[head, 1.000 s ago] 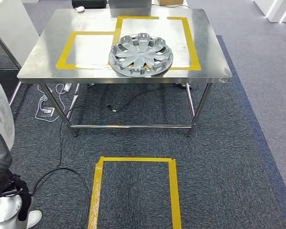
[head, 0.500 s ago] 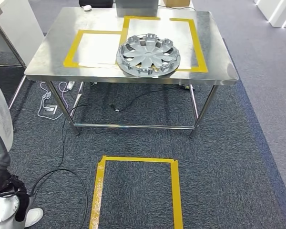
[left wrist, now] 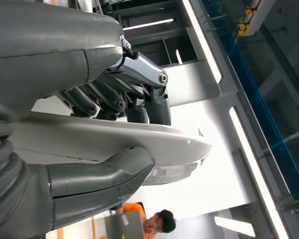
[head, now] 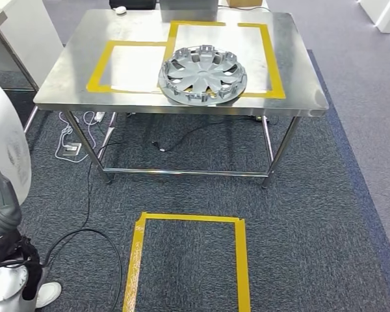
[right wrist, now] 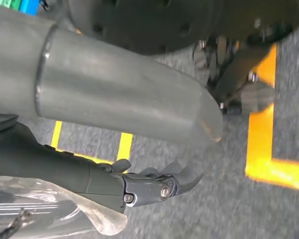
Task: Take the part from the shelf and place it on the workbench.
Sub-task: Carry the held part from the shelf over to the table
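Fingers [left wrist: 114,102] and thumb of our left hand [left wrist: 102,139] grip a pale part [left wrist: 170,149]; our right hand [right wrist: 140,186] we cannot tell; hubcap [head: 203,73] lies on workbench [head: 65,78], upper centre.

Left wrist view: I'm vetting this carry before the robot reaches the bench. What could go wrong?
The left hand grips the part by its thin rim alone, so it may slip or swing. A hubcap already lies across the taped squares on the workbench, crowding the drop. A floor cable might snag a foot.
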